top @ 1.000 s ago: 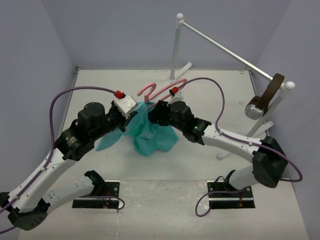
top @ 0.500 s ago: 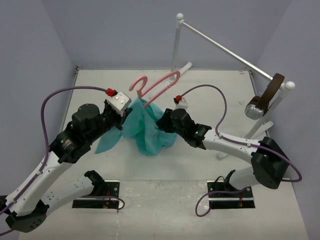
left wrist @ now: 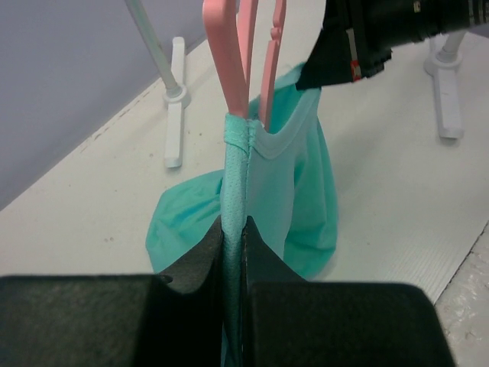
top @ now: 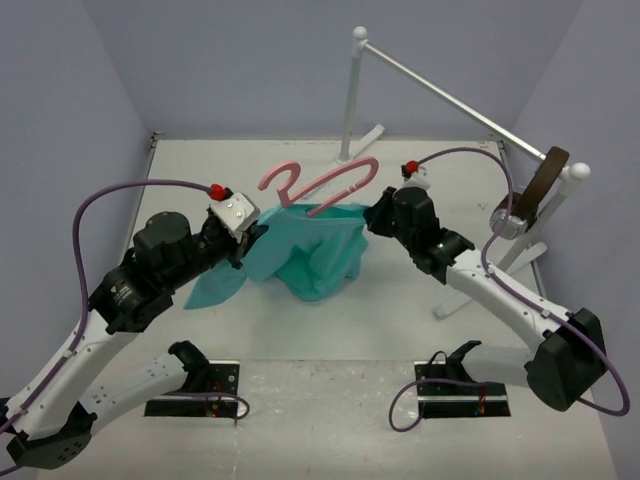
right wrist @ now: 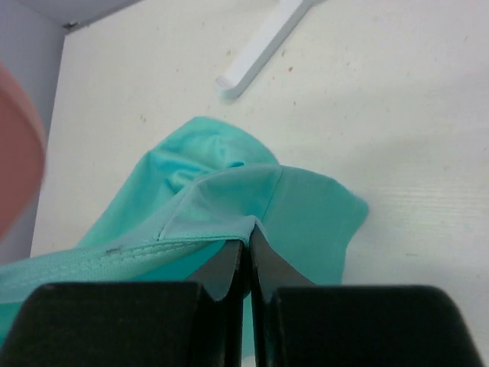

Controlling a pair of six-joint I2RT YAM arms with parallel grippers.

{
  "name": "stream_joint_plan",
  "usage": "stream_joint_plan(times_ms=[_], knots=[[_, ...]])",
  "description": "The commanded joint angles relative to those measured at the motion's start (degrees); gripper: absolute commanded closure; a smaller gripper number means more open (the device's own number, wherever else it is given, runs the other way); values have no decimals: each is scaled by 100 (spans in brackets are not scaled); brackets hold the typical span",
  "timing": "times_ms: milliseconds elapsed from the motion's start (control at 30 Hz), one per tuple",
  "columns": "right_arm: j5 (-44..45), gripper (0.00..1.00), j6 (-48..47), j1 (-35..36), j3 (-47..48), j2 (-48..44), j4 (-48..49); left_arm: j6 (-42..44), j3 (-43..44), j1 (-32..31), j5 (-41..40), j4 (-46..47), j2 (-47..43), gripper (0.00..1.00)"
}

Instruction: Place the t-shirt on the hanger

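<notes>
The teal t-shirt (top: pixel 315 255) hangs stretched between my two grippers above the table middle. The pink hanger (top: pixel 325 180) stands with its hook up and its lower part inside the shirt's neck opening. My left gripper (top: pixel 258 232) is shut on the shirt's collar edge (left wrist: pixel 233 222), and the pink hanger (left wrist: pixel 237 53) rises just beyond it. My right gripper (top: pixel 372 212) is shut on the other side of the neckline (right wrist: pixel 244 233). The shirt's lower part rests bunched on the table.
A white stand with a long silver rail (top: pixel 450 100) runs from back centre to the right. A brown and silver strap (top: pixel 530 195) hangs on its right end. White stand feet (top: pixel 365 140) lie at the back. Purple walls enclose the table.
My right gripper has moved right and back, pulling the neckline wide. The shirt has spread from a bunched heap, and the hanger has settled lower into the opening.
</notes>
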Motion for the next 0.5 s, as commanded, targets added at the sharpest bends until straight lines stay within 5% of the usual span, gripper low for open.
stream_joint_plan(times_ms=[0, 467], knots=[[12, 100, -752, -801, 928, -323, -1020, 186, 321, 25, 389, 223, -239, 100], [-168, 100, -1568, -1225, 2555, -1083, -2244, 450, 351, 25, 143, 74, 368, 100]])
